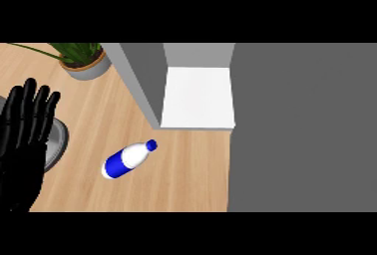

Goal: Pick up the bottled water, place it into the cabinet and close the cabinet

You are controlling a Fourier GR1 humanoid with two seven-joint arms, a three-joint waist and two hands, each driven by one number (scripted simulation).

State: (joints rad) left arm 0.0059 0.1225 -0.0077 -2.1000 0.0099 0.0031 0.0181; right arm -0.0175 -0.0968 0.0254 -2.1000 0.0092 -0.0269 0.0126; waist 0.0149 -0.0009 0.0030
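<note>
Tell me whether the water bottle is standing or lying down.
Lying down: the bottle rests on its side on the counter, blue cap toward the cabinet.

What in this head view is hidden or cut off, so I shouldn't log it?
- Right hand: not in view.
- Left hand: open at the left edge; wrist cut off by the lower edge.
- Grey round object: mostly behind the left hand, unidentifiable.
- Potted plant: leaves cut by the top edge.
- Cabinet: top cut off; the large grey panel hides whatever lies right of it.
</note>
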